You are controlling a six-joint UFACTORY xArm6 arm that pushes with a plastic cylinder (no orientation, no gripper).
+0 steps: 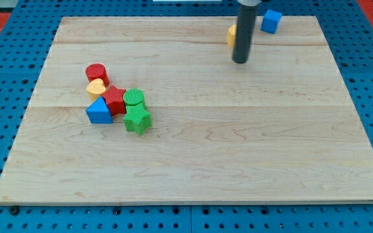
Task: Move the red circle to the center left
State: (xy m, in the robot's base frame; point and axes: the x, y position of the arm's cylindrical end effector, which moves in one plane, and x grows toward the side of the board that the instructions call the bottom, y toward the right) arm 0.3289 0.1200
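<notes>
Camera view: red circle (pixel 97 72) (left cluster)

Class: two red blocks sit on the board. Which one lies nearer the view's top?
The red circle, topmost of the left cluster. The other red block, star-like in shape, sits lower, below the yellow heart.

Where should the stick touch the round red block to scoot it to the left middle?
No gripping, only pushing. My tip is far off at the view's top. The red circle block already sits left; probably push its upper rounded side, which is free, while the yellow heart block touches below.
</notes>
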